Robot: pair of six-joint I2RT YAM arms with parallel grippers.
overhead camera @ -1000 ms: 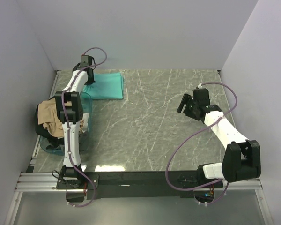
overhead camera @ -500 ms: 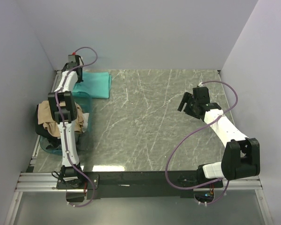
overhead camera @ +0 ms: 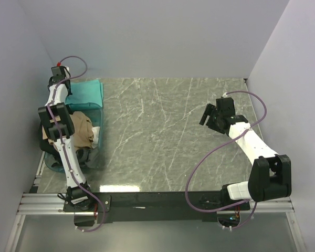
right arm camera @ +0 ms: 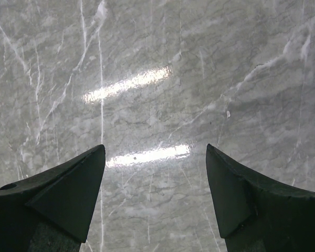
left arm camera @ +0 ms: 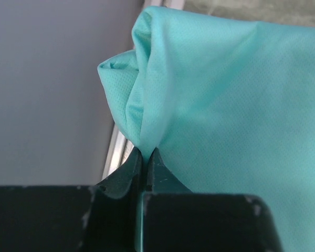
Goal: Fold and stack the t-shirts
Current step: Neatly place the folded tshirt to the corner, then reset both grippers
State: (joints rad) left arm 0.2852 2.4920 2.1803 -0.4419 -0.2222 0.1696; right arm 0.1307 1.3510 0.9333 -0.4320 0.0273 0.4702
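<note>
Nearest the arm bases, left side, the translucent bluish tub (overhead camera: 96,155) holds the crumpled tan t-shirt (overhead camera: 83,129) on top, with something dark under it that can't be made out. Mid-table on the right, the right gripper (overhead camera: 210,118) hovers over bare grey marble-patterned tabletop (overhead camera: 163,131), fingers spread wide with nothing between them, unmoved over the last second. At the far left corner, the left gripper (overhead camera: 60,76) has hauled the folded teal t-shirt (overhead camera: 87,93) leftward along the back edge. A second ago the shirt lay further right; now it sits just beside the left wall, behind the tub. The wrist view shows the jaws nearly closed, pinching a bunched corner of the teal cloth (left arm camera: 226,105). That fabric is thin and fine-knit with a matte face. It puckers into a soft cone at the pinch and lies smooth and flat beyond. Judgement: first shirt folded and being parked as the stack base. Tan shirt and the dark item not yet folded, so the task is early. The glossy tabletop lets cloth slide easily.
</note>
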